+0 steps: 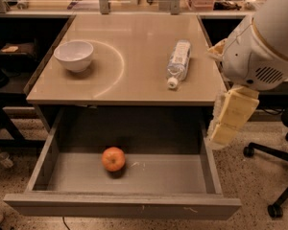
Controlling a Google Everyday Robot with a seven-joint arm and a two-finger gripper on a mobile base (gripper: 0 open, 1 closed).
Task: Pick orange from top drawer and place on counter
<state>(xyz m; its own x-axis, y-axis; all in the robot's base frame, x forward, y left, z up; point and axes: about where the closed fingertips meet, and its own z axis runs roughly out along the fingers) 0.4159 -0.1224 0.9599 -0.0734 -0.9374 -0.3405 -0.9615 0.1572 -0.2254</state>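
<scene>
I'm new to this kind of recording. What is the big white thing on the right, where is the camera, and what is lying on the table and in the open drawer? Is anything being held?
The big white shape is the robot's arm, a single arm on a mobile base. The pale yellow piece hanging below it is the gripper, the part that grasps. It is by the right side wall of the open top drawer, and no object shows in it.

There is one camera, looking down at the scene from the front. Where it is mounted is not known.

On the counter a white bowl stands at the left and a plastic bottle lies on its side at the right. The orange lies in the drawer, left of the middle.
</scene>
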